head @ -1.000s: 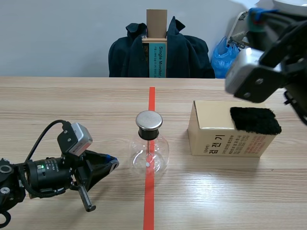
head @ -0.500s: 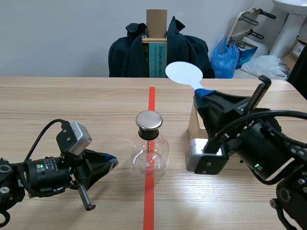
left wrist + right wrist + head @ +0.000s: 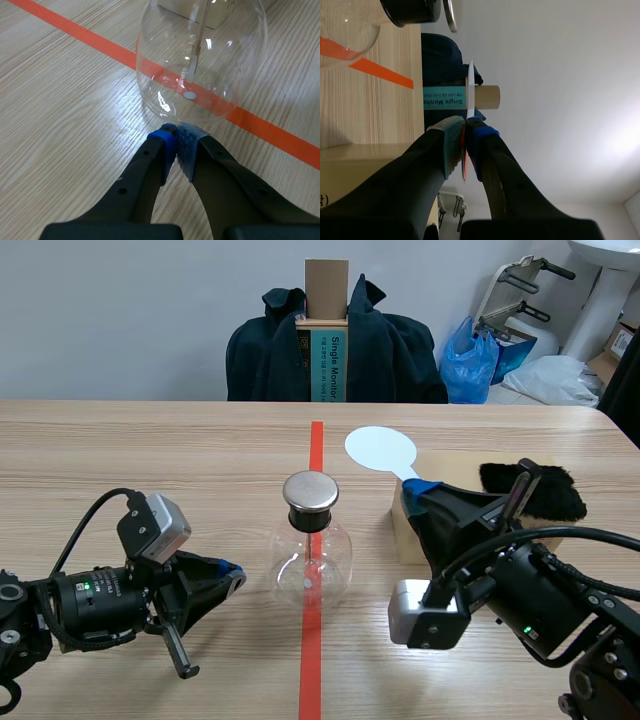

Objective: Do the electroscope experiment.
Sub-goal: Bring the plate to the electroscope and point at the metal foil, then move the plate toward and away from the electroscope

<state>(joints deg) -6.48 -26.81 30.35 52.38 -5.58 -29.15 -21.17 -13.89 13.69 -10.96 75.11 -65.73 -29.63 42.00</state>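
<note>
The right gripper (image 3: 420, 486) is clamped on the handle of a white paddle (image 3: 381, 449), whose disc hangs just right of and beyond the flask (image 3: 312, 558), which stands mid-table on the red line. The left gripper (image 3: 232, 578) is closed on nothing, its tips at the flask's left base. The step in hand looks like bringing the paddle to the flask. Next, the disc should swing left over the cap (image 3: 310, 492) without knocking the glass.

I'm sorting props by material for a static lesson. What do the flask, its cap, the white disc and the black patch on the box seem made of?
The flask looks like clear glossy glass; the tape line shows through it. Its cap: likely brushed metal, grey sheen, above a black stopper. The disc: thin, matte white, probably plastic. The black patch: fuzzy pile, fur or fleece.
</note>
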